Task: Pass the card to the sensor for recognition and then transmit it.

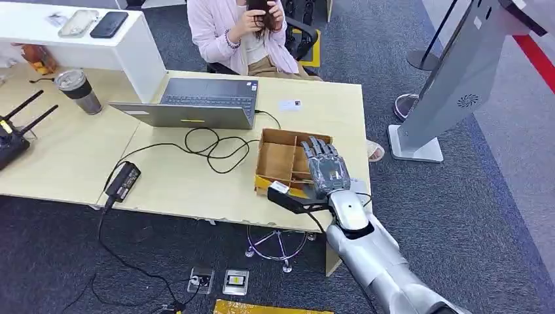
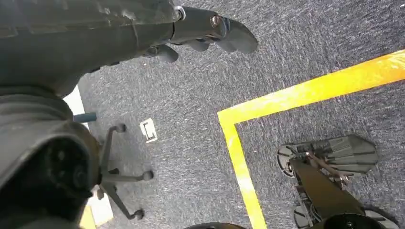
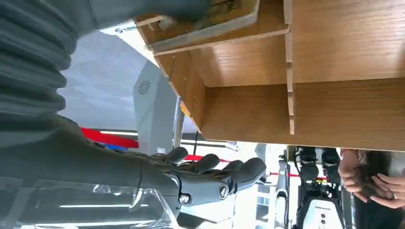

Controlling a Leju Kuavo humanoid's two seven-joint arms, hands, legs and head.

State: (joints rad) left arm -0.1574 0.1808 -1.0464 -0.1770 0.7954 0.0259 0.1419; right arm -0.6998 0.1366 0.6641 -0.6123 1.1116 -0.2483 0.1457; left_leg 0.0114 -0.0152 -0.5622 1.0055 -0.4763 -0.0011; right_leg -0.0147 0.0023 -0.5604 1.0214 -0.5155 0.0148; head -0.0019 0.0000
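A small white card lies on the table's far right part, beyond the laptop. A wooden box with open compartments stands at the table's near right corner. My right hand hovers over the box's right side, fingers stretched forward, with nothing seen in them. In the right wrist view the fingers lie straight beside the box's wooden wall. The grey sensor stand rises from the floor to the right of the table. My left hand hangs over the carpet, holding nothing.
A laptop with a looped black cable and a power brick lies on the table. A person sits behind the far edge. A steel cup and a router stand left.
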